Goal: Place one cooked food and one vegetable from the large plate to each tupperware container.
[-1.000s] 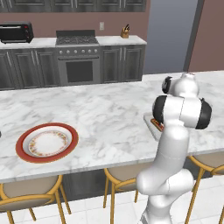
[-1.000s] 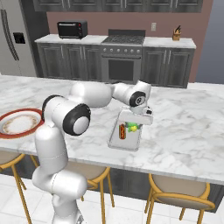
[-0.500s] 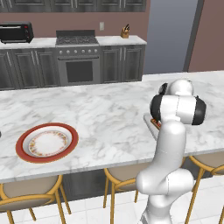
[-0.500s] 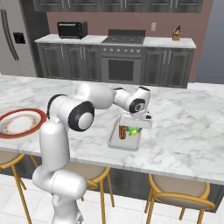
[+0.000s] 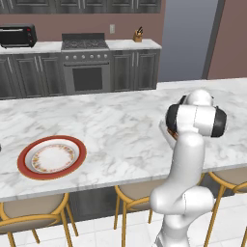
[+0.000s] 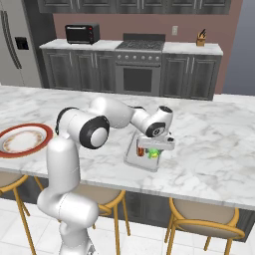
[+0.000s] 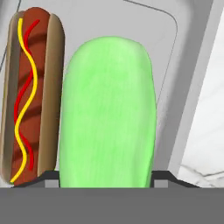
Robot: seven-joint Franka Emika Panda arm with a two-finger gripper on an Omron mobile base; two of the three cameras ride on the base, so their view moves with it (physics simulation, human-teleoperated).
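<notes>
My gripper [image 6: 154, 149] hangs low over a light-grey tupperware container [image 6: 133, 158] on the marble island. Its jaws press against both sides of a pale green vegetable [image 7: 108, 113], which hangs lengthwise just over the container floor [image 7: 109, 19]. A hot dog [image 7: 30, 87] with yellow and red squiggles lies in the same container beside the vegetable, also seen as a red spot, the hot dog [image 6: 141, 151]. The large red-rimmed plate [image 5: 52, 157] sits bare at the island's left, far from the gripper; plate [image 6: 23, 140]. In the left base view my own arm hides most of the container [image 5: 163, 129].
Bar stools [image 6: 204, 226] stand along the island's near edge. Behind the island run dark cabinets with a stove [image 5: 86, 62], a toaster oven [image 6: 82, 33] and a knife block [image 6: 200, 37].
The gripper has come down and toward the island's front edge with the green vegetable, from above the container to low inside it. The plate and the hot dog have not moved.
</notes>
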